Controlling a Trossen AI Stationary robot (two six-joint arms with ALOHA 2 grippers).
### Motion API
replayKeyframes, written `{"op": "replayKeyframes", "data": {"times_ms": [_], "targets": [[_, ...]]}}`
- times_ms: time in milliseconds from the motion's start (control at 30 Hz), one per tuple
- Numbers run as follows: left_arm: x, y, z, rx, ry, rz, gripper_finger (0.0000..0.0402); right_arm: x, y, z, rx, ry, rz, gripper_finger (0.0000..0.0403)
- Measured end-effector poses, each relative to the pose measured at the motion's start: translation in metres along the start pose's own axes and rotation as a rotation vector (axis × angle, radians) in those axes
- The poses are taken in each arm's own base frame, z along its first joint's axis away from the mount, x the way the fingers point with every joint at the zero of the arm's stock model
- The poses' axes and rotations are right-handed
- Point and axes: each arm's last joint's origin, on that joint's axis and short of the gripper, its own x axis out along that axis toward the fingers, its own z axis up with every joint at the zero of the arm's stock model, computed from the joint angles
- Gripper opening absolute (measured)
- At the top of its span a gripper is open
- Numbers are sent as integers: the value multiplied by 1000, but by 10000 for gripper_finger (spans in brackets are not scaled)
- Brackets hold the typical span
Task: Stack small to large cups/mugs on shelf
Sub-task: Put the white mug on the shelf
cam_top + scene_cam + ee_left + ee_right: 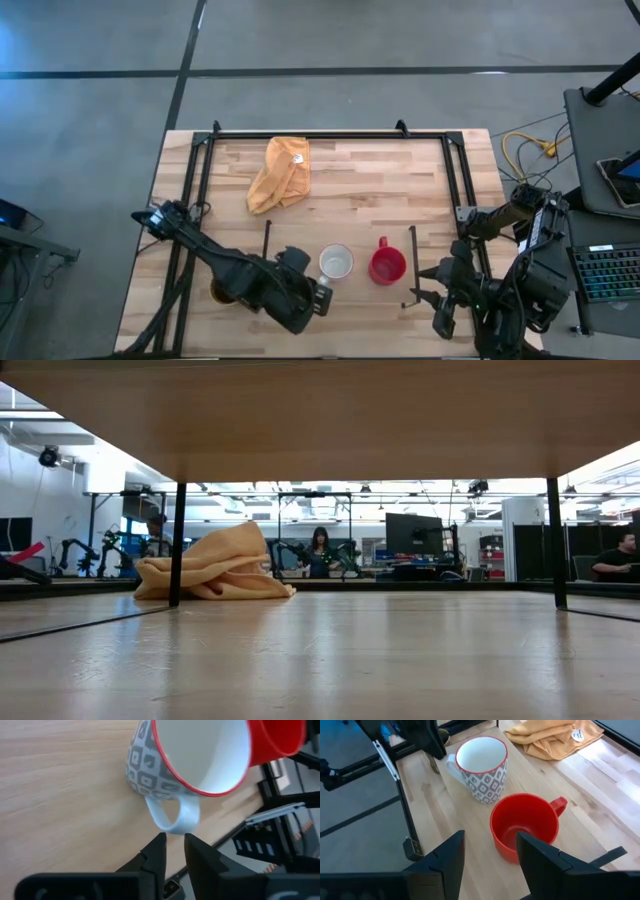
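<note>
Large light-wood bench [400, 180] with a black metal frame round its edges. On it toward 6 o'clock lies the shelf [340, 295], a flat light-wood board with thin black rails at its two short ends. From the low view only its underside and rail posts show overhead.

Left arm comes in from 8 o'clock across the shelf's left end. Left hand [174, 851] sits just at the handle of the white mug; fingers nearly closed with a thin gap, tips right at the handle loop, not grasping it.

Right arm comes in from 4 o'clock over the shelf's right end. Right hand [489, 851] is released, fingers part open, pointing toward the red mug and well clear of it.

Yellow-orange crumpled cloth [281, 172] at 11 o'clock on the bench, well apart from the mugs.

Brown-gold mug [221, 291], mostly hidden under the left arm, at the shelf's left end.

White mug with grey square pattern and red rim [335, 262], upright, mid-shelf.

Small red mug [386, 266], upright, just beside the white one at its 3 o'clock, handle pointing to 12 o'clock.

People in the room far behind, too small to tell more.
</note>
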Motion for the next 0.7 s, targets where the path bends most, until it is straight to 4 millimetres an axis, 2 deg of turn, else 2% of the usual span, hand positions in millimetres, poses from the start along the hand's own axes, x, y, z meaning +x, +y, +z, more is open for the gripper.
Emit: {"op": "replayKeyframes", "data": {"times_ms": [333, 567, 700], "targets": [[16, 1, -3, 31, -4, 50, 20, 0, 0, 0, 0, -3, 0, 169], [-6, 11, 1, 14, -59, 79, 19, 0, 0, 0, -5, -2, -1, 166], [-7, 15, 5, 22, -89, 119, 19, 3, -1, 3, 6, -1, -11, 145]]}}
